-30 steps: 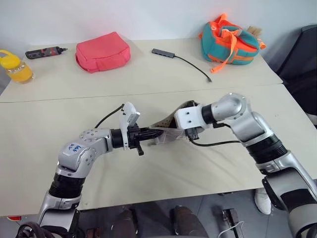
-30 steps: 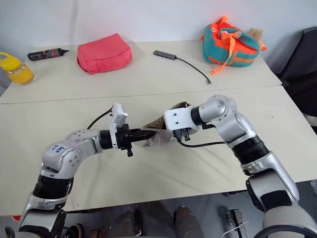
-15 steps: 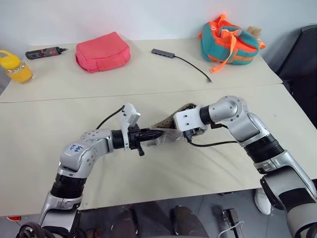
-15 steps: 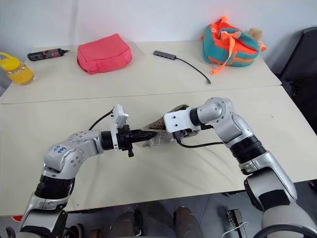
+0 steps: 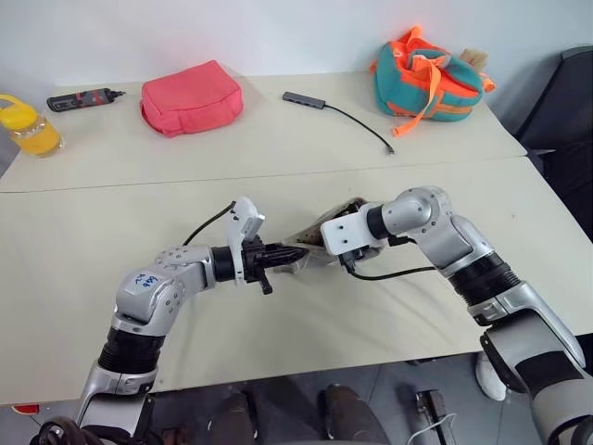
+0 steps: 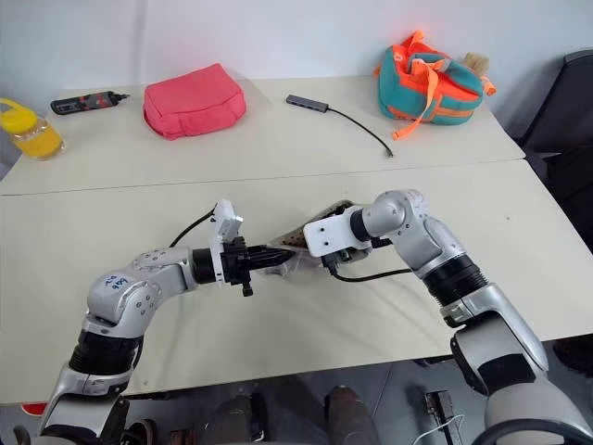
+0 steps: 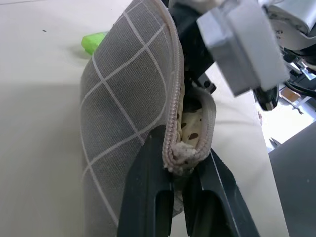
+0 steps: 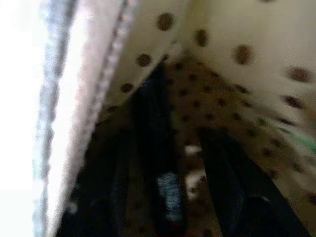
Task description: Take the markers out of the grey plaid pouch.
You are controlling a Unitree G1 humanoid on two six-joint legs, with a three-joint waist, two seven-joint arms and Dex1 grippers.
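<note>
The grey plaid pouch (image 5: 308, 244) hangs just above the table between both hands, its zipper mouth gaping. My left gripper (image 7: 180, 163) is shut on the pouch's zipper end. My right gripper (image 8: 173, 163) reaches inside the pouch against the dotted lining, its fingers (image 8: 232, 187) apart. A black marker (image 8: 153, 108) lies between them, and I cannot tell if they touch it. In the left wrist view, a pale green marker (image 7: 94, 42) lies on the table just beyond the pouch.
At the back of the table sit a pink-red pouch (image 5: 192, 95), a teal-and-orange bag (image 5: 426, 79), a grey USB hub (image 5: 304, 98) with a black cable, a black-and-red gadget (image 5: 82, 97) and a yellow bottle (image 5: 32, 125).
My right hand has tipped a little further down into the pouch's mouth. The left gripper keeps its hold in the same place.
</note>
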